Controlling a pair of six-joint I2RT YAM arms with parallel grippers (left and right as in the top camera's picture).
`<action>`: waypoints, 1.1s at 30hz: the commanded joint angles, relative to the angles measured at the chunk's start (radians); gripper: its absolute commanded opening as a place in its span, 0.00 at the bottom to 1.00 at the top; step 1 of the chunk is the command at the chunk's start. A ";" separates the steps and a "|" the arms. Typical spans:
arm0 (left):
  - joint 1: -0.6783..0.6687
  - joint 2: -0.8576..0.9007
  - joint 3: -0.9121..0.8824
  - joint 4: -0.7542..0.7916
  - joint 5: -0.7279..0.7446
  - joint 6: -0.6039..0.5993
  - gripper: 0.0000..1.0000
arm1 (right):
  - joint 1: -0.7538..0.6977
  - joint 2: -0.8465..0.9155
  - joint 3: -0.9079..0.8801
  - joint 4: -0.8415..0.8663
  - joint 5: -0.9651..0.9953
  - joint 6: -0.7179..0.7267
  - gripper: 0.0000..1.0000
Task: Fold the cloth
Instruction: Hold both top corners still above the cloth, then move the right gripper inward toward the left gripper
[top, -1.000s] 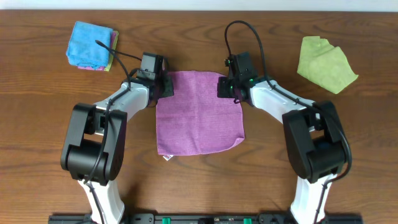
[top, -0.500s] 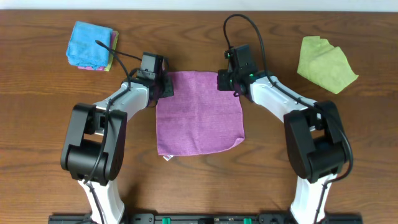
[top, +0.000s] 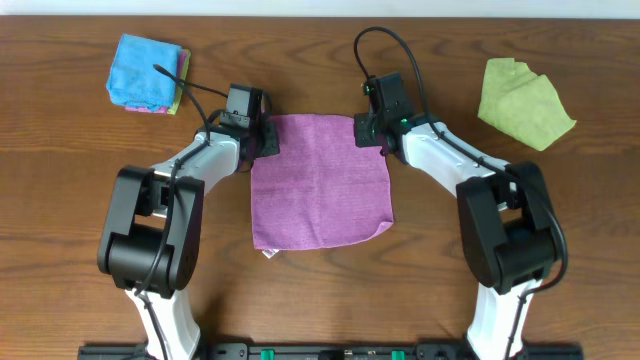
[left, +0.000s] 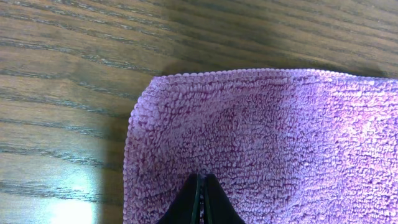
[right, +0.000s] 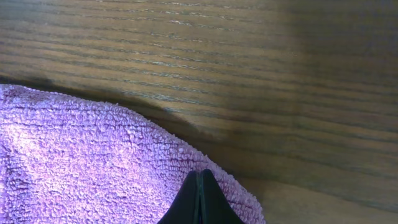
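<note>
The brown wood-grain bench (top: 320, 300) carries everything. The square purple terry cloth (top: 320, 180) lies flat and unfolded at its middle, between the two arms, its near right corner slightly turned. A crumpled lime-green cloth (top: 524, 102) sits at the far right and a folded blue cloth stack (top: 147, 73) at the far left, both well apart from the work.

The left end effector (top: 262, 140) rests on the purple cloth's far left corner. In the wrist view its tips (left: 202, 198) are pressed narrow together, apparently pinching pile just inside the hem. The right end effector (top: 368, 132) is at the far right corner, also closed narrow (right: 200, 198), right at the cloth's edge.

The right pinch looks shallow, so the hem could slip free as the corners are lifted. If one corner rises alone, the fold would come out skewed. Uneven travel of the two arms toward the near edge could also bunch the fabric.
</note>
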 joint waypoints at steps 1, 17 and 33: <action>-0.004 0.041 -0.023 -0.038 -0.003 0.018 0.06 | -0.006 0.029 0.014 -0.006 0.015 -0.020 0.02; -0.004 0.041 -0.023 -0.046 -0.003 0.018 0.06 | 0.067 0.039 0.013 -0.054 -0.026 -0.020 0.02; -0.004 0.041 -0.023 -0.077 -0.004 0.018 0.06 | 0.171 0.039 0.013 -0.080 -0.086 -0.020 0.02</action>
